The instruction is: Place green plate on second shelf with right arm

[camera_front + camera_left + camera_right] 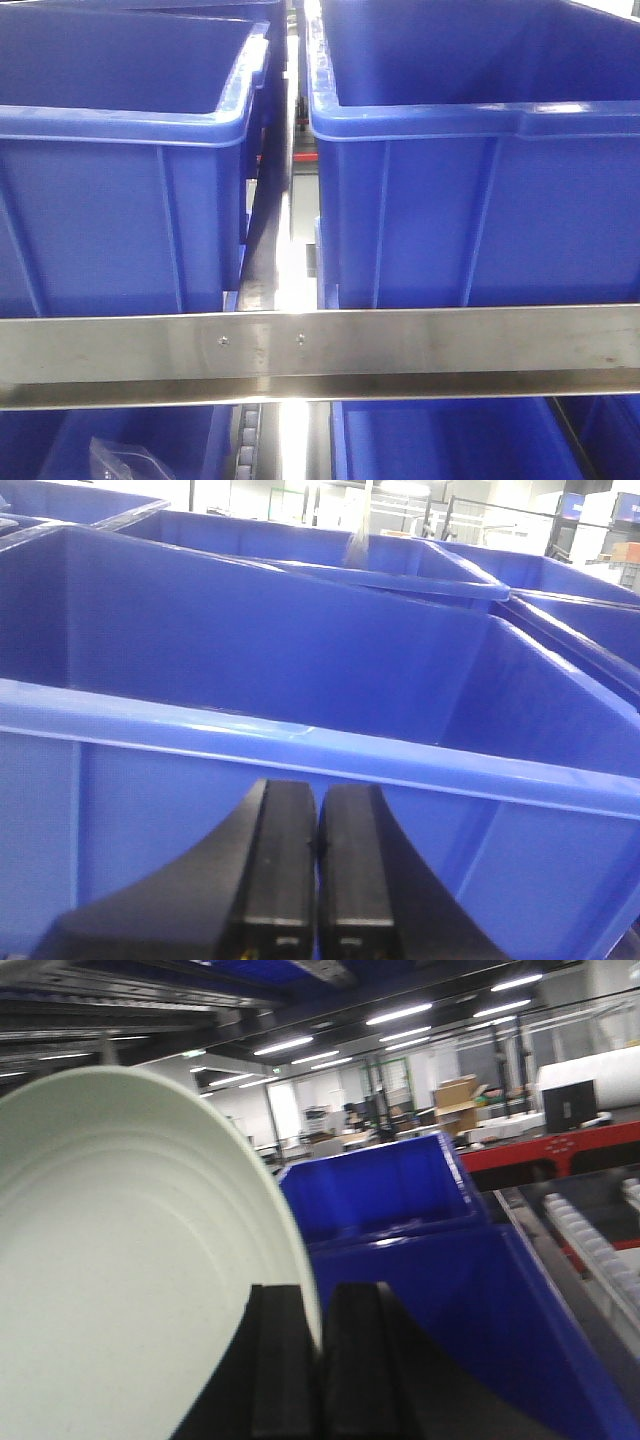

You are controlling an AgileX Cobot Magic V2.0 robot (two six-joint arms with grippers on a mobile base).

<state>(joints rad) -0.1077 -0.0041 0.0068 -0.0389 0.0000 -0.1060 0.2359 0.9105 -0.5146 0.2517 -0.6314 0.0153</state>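
Pale mint-green, the wide round matte plastic plate (130,1270) stands on edge in my right gripper (320,1360), its rim pinched between the black fingers, carried beside a blue plastic bin (420,1250). My left gripper (318,880), fingers pressed together and holding nothing, hangs idle facing another blue bin (300,730), I judge out of the way.

In the right wrist view, the green plate (120,1280) is running off the left and bottom edges, and the black fingers (285,1360) are covering part of its rim. In the front view, a clear plastic bag (125,460) at lower left is being cropped by the bottom edge, its contents unreadable.
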